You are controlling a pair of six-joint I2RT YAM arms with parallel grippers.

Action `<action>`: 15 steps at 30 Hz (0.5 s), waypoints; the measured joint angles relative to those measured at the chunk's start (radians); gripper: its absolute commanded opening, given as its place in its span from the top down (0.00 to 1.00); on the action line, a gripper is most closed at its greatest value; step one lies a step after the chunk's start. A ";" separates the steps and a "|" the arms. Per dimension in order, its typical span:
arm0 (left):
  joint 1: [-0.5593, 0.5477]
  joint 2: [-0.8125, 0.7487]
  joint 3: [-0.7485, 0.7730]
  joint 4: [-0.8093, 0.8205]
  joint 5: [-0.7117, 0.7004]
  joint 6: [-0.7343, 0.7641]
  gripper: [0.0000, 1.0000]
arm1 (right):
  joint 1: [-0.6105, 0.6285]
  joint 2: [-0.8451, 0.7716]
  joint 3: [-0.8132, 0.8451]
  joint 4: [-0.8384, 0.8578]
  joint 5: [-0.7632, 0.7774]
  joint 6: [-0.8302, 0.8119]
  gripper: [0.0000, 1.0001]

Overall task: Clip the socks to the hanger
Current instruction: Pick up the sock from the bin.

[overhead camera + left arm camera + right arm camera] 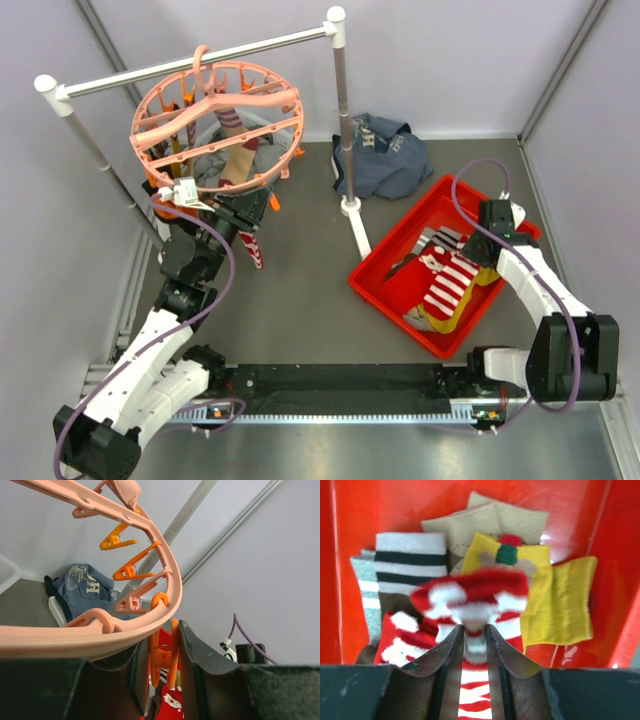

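Observation:
The salmon-pink ring hanger (222,101) hangs by its hook from the rail, and its rim (100,635) crosses the left wrist view. My left gripper (243,203) sits under the near rim, shut (164,647) on an orange clip peg (173,652). Several socks hang from the ring, among them a beige one (240,155) and a red striped one (252,248). More socks (450,285) lie in the red bin. My right gripper (470,250) is down in the bin, jaws (475,630) part open around a fold of the red-and-white striped sock (470,592), which looks blurred.
The red bin (400,235) stands right of centre, holding yellow (560,600), beige (490,517) and black-striped (410,560) socks. A navy garment (385,155) lies behind it. The white-and-grey rail stand (340,110) has its post between hanger and bin. Walls close in left, right and behind.

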 measured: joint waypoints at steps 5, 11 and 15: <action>0.000 0.000 0.003 -0.006 0.000 0.000 0.79 | 0.000 0.003 -0.001 0.014 -0.054 -0.019 0.87; 0.000 0.000 0.003 -0.007 0.000 0.000 0.79 | 0.000 0.003 -0.001 0.023 -0.095 -0.049 0.86; 0.000 0.000 0.003 -0.009 -0.001 0.000 0.79 | 0.000 0.021 -0.001 0.023 -0.069 -0.052 0.70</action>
